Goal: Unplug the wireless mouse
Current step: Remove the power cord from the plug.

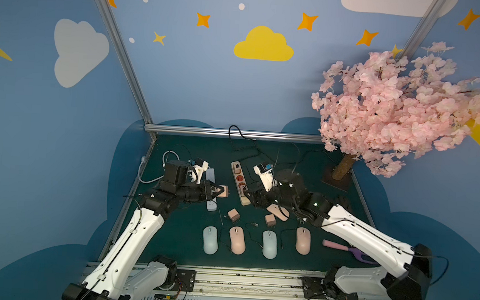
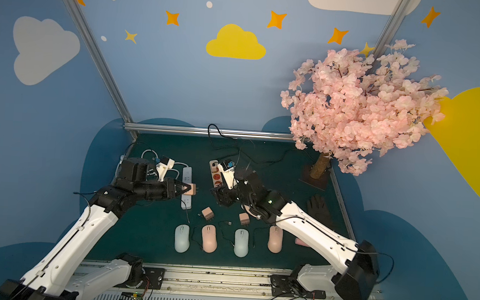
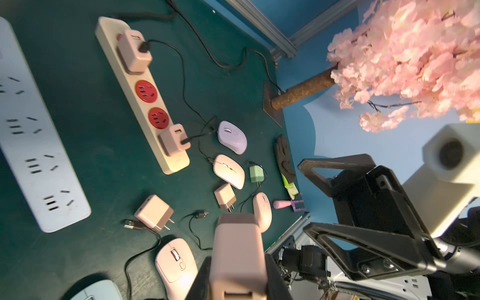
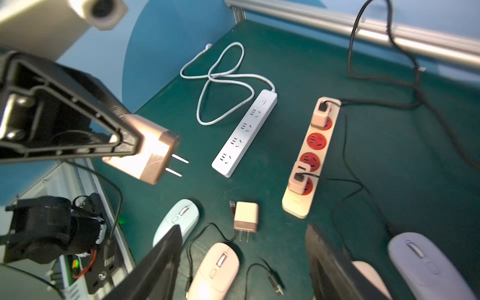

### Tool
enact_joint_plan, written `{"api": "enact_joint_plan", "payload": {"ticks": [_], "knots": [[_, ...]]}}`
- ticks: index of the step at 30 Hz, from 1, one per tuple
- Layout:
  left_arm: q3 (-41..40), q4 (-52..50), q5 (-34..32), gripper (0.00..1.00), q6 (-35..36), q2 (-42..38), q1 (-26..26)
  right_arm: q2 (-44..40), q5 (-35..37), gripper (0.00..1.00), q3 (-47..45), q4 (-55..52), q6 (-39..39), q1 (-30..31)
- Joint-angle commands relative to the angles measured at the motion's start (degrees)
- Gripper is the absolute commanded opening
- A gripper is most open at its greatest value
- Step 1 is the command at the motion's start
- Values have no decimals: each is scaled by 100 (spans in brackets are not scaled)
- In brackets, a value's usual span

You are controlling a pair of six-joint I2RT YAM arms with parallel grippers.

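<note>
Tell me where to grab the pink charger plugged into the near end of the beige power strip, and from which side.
Grip the pink charger by its two flat side walls, coming straight down from above. It stands upright on the beige power strip, so it likely pulls out vertically. Straddle the black cable plugged into its top face.

count — mouse [image 3: 232, 137] 6 | charger [image 3: 153, 211] 6 | power strip [image 3: 176, 164] 2 | glove [image 3: 284, 155] 1 | tree [image 1: 392, 108] 1
</note>
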Motion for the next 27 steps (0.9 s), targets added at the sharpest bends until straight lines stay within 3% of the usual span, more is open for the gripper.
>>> {"api": "enact_joint_plan", "payload": {"ticks": [1, 5, 10, 16, 27], "knots": [[291, 267, 201, 4, 55, 138, -399, -970, 57, 73, -656, 584, -1128, 10], [475, 478, 413, 4, -29, 343, -880, -1916, -126, 77, -1085, 461, -1894, 9], [708, 498, 517, 4, -23, 562, -1343, -2387, -639, 81, -1063, 63, -2546, 1], [786, 550, 557, 4, -17, 666, -1605, -2157, -1491, 81, -690, -323, -3149, 25], [714, 604, 634, 4, -51, 568, -1665, -1269, -804, 81, -390, 61, -3584, 350]]}}
